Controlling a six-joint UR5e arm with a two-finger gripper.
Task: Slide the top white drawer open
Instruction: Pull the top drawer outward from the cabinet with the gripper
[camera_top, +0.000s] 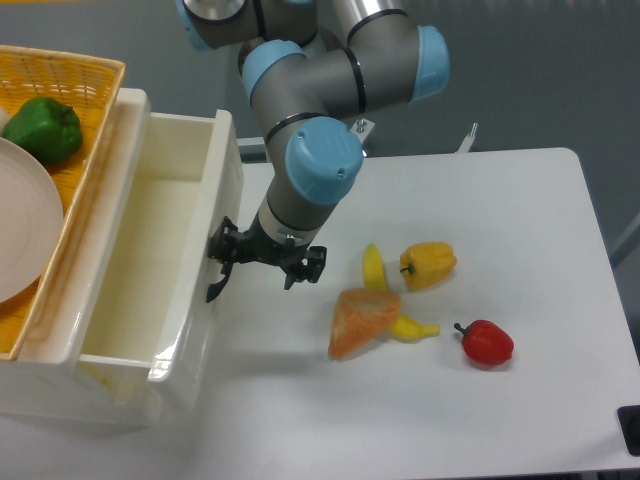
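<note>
The top white drawer (150, 260) is standing well out of the cabinet (70, 395) at the left of the table (480, 420), its inside showing bare and pale. Its front panel is facing right, and the curved black handle (216, 280) is sitting on that panel toward the near end.

The gripper (262, 262) is hanging just beside the handle, with one finger (226, 245) at or against its upper part. The jaws are not clamping the handle. The other finger (307, 265) is standing clear to the right, which suggests a fairly wide spread.

Judged from the length of exposed interior, the opening is largely done.

Risks noted:
- Since the contact is only a hook on one finger, the finger is liable to slip off the curved handle during any further pull.
- Further travel could be carrying the drawer past its runners, so that it tips or drops out of the cabinet.
- The orange wedge of food (362, 320), the banana (378, 285) and the yellow pepper (428, 264) are lying near, to the right of the gripper; a continued rightward sweep could be pushing into them.
- The red pepper (486, 342) is lying well apart and is at little risk.

The yellow basket (75, 90) on the cabinet top is holding a green pepper (44, 128) and a white plate (22, 225).
</note>
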